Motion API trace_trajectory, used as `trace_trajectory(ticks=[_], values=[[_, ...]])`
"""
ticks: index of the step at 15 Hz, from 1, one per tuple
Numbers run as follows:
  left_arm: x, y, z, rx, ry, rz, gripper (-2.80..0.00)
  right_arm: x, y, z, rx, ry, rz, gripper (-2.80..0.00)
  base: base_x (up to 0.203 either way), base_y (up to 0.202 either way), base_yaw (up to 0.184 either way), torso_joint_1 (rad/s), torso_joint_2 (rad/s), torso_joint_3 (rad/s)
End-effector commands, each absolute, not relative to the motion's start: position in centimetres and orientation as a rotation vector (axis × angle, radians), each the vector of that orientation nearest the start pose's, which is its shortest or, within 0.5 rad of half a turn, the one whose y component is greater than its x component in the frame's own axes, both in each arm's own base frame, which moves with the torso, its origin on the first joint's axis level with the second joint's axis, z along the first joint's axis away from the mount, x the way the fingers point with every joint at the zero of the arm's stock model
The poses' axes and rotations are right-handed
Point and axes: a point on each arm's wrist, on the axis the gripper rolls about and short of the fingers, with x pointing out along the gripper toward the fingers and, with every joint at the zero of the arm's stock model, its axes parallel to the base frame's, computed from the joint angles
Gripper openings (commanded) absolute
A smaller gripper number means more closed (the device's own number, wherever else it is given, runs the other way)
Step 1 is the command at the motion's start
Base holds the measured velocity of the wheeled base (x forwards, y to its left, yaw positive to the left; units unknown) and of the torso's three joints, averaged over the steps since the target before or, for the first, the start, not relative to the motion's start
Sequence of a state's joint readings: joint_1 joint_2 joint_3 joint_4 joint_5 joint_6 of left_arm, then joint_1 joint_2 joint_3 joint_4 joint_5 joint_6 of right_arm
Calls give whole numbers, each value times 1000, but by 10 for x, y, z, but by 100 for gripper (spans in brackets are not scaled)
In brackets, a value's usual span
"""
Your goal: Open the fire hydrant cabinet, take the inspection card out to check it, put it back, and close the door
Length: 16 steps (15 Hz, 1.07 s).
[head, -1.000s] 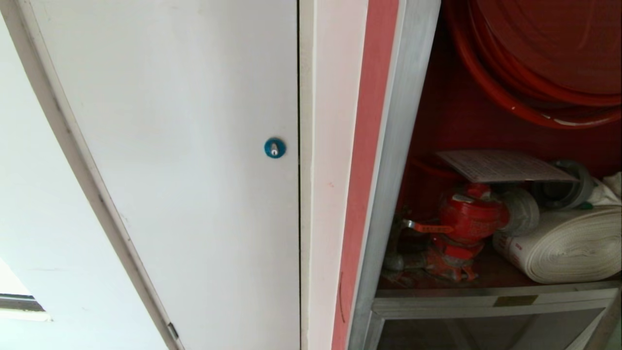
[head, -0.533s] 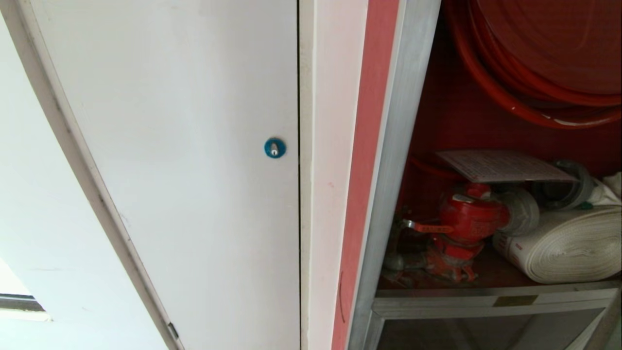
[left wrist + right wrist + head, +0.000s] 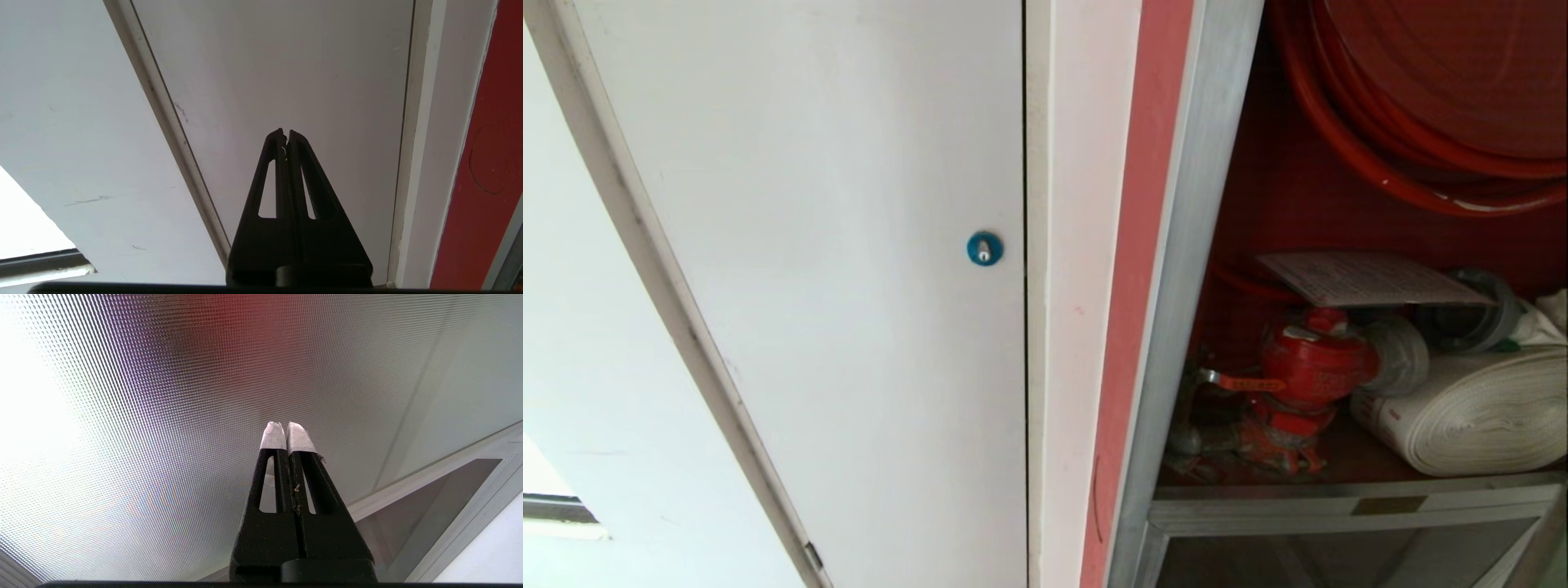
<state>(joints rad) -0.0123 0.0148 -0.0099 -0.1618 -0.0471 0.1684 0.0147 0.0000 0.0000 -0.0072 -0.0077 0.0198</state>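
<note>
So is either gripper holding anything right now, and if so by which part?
Nothing is held. The left gripper and right gripper are both shut on nothing; the pale printed inspection card lies atop the red valve.

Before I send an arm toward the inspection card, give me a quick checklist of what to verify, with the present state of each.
1. Fire hydrant cabinet open, interior exposed: ok.
2. Inspection card in sight, lying flat above the red valve: ok.
3. Left gripper empty: ok, shut on nothing, facing the white panel.
4. Left gripper opened for a grasp: not ok, shut.
5. Right gripper empty: ok, shut on nothing, close to a textured pane.
6. Door position and swing room: door swung open, its textured pane close to the right gripper; swing room: cannot tell, the head view does not show it.
</note>
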Motion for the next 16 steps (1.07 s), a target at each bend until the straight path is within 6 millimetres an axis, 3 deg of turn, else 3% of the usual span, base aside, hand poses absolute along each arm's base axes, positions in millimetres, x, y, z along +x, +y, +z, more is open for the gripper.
trace_trajectory(ticks=[1, 5, 16], values=[[-23, -1, 88, 173, -152, -49, -280, -22, -1, 75, 20, -3, 8, -280, 0, 0, 0, 0, 0, 0], [-22, -1, 77, 157, -39, -59, -280, -23, -1, 76, 20, -4, 8, -280, 0, 0, 0, 0, 0, 0], [-22, -1, 74, 72, -5, -52, -280, -23, -1, 76, 20, -4, 8, -280, 0, 0, 0, 0, 0, 0]])
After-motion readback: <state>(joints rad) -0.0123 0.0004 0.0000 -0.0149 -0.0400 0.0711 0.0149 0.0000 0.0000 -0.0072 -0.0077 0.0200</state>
